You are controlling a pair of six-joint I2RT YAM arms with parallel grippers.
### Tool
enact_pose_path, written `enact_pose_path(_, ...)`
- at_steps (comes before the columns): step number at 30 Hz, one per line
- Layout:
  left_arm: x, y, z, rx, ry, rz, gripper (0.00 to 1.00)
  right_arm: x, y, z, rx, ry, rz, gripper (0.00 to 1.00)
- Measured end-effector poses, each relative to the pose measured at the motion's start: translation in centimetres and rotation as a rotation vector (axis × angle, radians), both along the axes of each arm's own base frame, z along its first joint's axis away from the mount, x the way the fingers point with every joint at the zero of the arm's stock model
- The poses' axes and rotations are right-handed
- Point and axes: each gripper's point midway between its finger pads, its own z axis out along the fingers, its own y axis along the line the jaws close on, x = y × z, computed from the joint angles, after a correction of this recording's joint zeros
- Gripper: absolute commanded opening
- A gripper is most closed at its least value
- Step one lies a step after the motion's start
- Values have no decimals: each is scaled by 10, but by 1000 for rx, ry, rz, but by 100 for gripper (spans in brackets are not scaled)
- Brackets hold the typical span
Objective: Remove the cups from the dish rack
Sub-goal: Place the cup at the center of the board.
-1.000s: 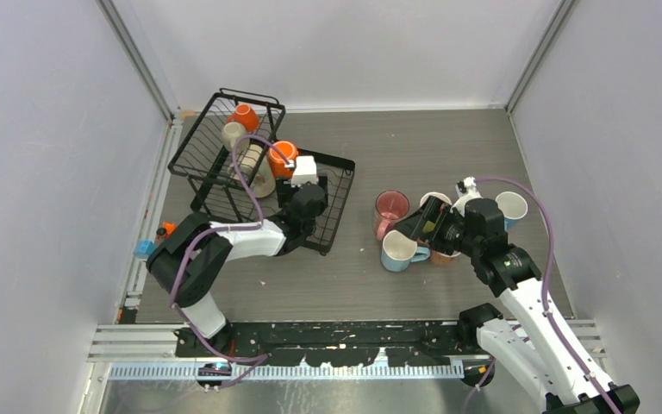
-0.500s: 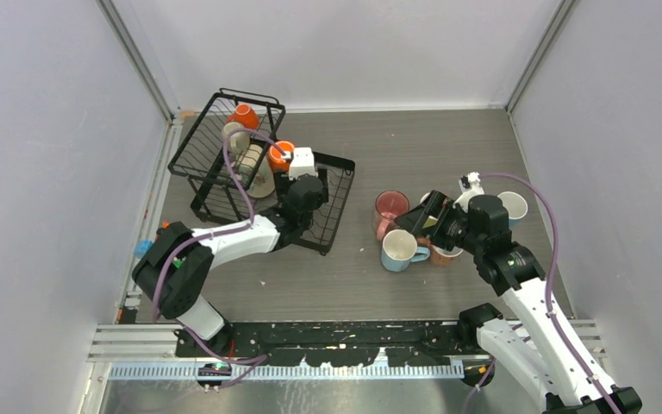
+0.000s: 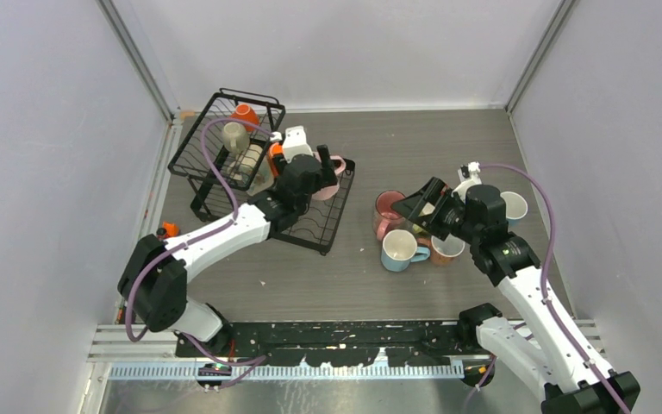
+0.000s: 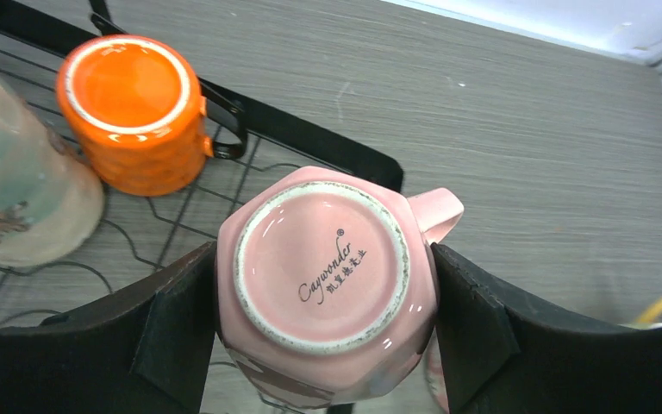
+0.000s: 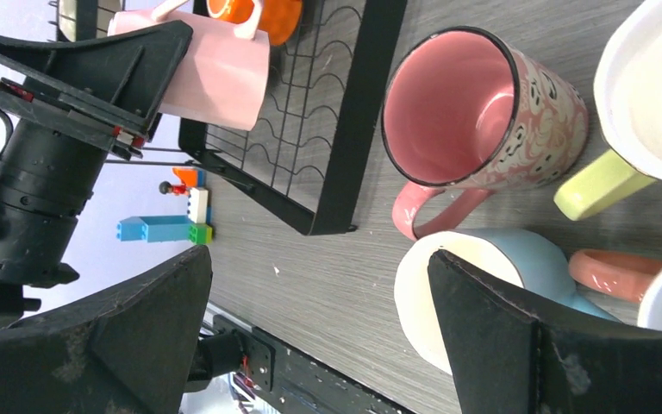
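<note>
Left pincer (image 4: pixel 326 289) is gripping the pink mug (image 4: pixel 326 259) across its body, one black finger pressing on each side. The mug is upside down, with its stamped base facing the wrist and its handle pointing away past the right-hand finger. A second ago the top view showed this pincer low over the tray of the dish rack (image 3: pixel 224 177) with no pink mug to be seen. Now the arm is stretching farther out and the mug (image 3: pixel 334 172) is showing at the rack's far edge. That suggests the mug is coming out of the rack, so carrying it across to the cups already on the table looks like the step ahead.

Just beside the pincer an orange cup (image 4: pixel 131 108) is waiting upside down on the wires. A beige cup (image 4: pixel 17 198) is lying beyond it.

The right pincer (image 3: pixel 422 212) is hanging spread and empty over the unloaded group. A pink patterned mug (image 5: pixel 474 121) lies ahead of it and a light blue cup (image 5: pixel 483 289) sits beneath its right-hand finger.

The pink mug's mouth is hidden beneath it, so it is hard to say whether it is fully clear of the wires. The left arm is covering part of the rack, which makes the number of cups left inside uncertain.
</note>
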Motion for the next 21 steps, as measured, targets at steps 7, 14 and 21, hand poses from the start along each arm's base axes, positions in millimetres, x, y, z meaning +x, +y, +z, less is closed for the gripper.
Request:
enact_pose_path(7, -9, -24, 24, -147, 63, -56, 0, 13, 6, 14, 54, -31, -14, 100)
enact_pose_path(14, -22, -41, 30, -262, 149, -96, 0, 27, 16, 34, 122, -77, -16, 100)
enact_pose_path(21, -32, -57, 48, -417, 214, -127, 0, 33, 41, 46, 184, -97, 27, 98)
